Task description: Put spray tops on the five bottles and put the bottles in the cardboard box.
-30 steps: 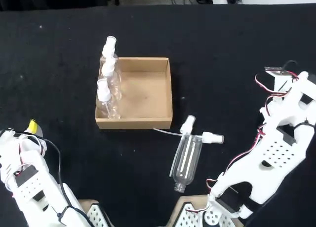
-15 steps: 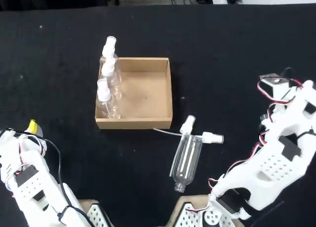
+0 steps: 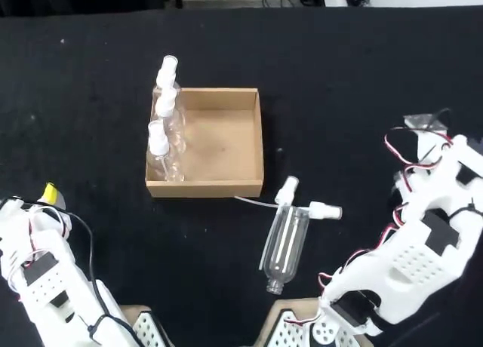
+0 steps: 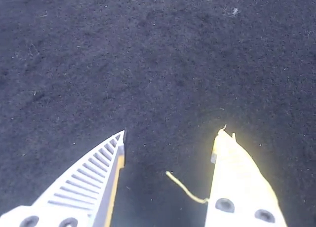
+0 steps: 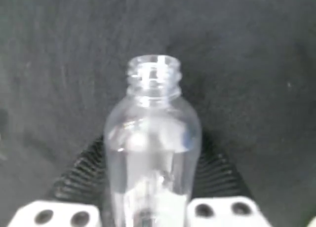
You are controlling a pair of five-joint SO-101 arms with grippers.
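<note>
The right tool is clenched on a clear bottle, its ribbed black fingers pressing both sides of the body. The bottle's threaded neck is bare and points away from the wrist, over the black surface. The left tool is released, its two fingers spread wide with nothing between them, just above the cloth. In the high view the left arm sits at the near left corner, and the right arm at the near right.

Between the arms, near the front edge, a second bare bottle lies on its side with its open neck toward the arms. Two spray tops lie loose just beside its base end, one trailing its thin tube toward the cardboard box. The box sits farther back and to the left. Three capped bottles stand upright in a row along its left wall.
</note>
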